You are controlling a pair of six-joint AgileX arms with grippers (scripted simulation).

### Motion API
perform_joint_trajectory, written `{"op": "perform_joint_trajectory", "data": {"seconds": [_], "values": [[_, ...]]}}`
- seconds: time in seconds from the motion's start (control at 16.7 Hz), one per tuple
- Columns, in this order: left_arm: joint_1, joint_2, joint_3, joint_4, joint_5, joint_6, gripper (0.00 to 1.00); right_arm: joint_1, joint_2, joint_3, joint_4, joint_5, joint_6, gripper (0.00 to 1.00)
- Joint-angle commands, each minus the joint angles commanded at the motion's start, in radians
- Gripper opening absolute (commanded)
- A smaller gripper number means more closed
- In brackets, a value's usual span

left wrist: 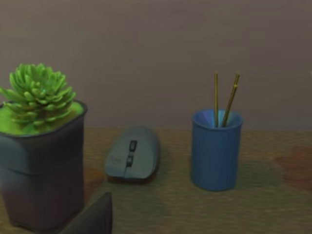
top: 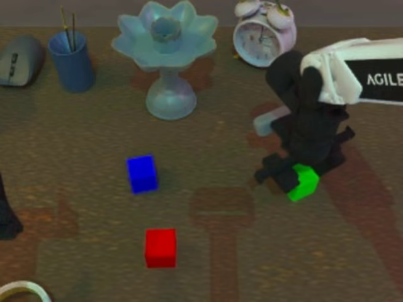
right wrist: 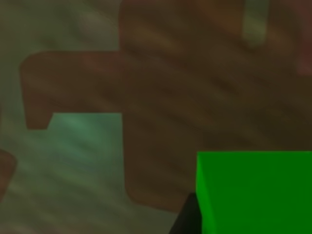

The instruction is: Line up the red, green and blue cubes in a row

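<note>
Right end effector (top: 291, 177) lowered mid-table, left arm (top: 7, 217) parked at left edge

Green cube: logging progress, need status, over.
Right tool at the green cube, grip unclear. Left arm parked at the table's left edge. Blue cube and red cube apart, untouched. Path between clear.

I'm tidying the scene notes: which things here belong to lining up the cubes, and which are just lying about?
Job:
red cube
blue cube
green cube, at the right end effector

Lying about:
alarm clock
flower-shaped stand
blue cup with two sticks
mouse
potted succulent
</note>
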Motion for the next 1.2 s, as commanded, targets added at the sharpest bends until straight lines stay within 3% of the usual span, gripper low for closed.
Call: {"op": "perform_joint_trajectory", "data": {"seconds": [0.54, 0.9, 1.2], "values": [[0.0, 0.0, 0.0, 0.0, 0.0, 0.0, 1.0, 0.009, -0.085, 0.145, -0.233, -0.001, -0.002, 0.0], [0.0, 0.0, 0.0, 0.0, 0.0, 0.0, 1.0, 0.013, -0.086, 0.149, -0.24, -0.001, 0.012, 0.0], [0.0, 0.0, 0.0, 0.0, 0.0, 0.0, 1.0, 0.124, -0.096, 0.148, -0.258, 0.002, 0.224, 0.0]]}}
